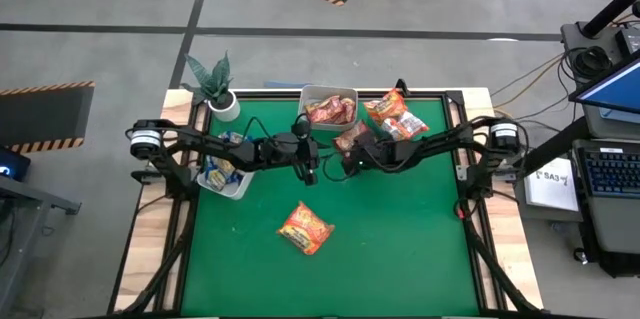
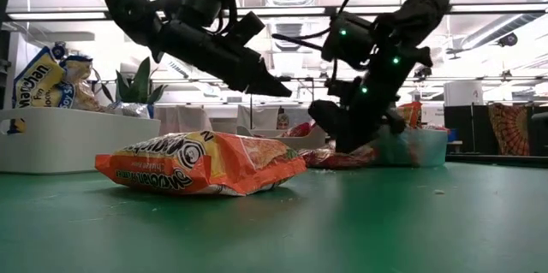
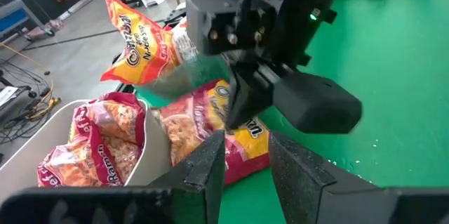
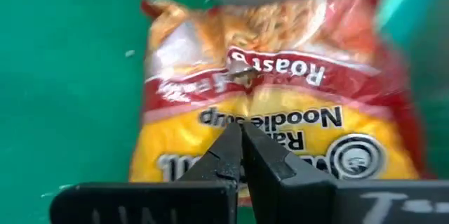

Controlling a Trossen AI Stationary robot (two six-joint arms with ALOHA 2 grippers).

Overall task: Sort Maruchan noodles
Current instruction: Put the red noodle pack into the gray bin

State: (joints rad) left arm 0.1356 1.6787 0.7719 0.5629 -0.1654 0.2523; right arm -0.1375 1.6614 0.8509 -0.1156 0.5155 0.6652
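Right hand (image 1: 349, 155), closed and empty, over red packet (image 1: 350, 138) beside tub (image 1: 345, 92) holding red packets (image 1: 330, 112).

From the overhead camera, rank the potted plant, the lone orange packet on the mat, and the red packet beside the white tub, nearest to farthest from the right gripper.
From the right gripper:
1. Red packet, just behind it.
2. Orange packet, toward the front edge.
3. Potted plant, back left corner.

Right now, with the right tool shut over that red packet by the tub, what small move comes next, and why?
Probably open the right tool first: its fingers are pressed together just above the red packet lying flat on the mat, gripping nothing, so it cannot lift it yet.
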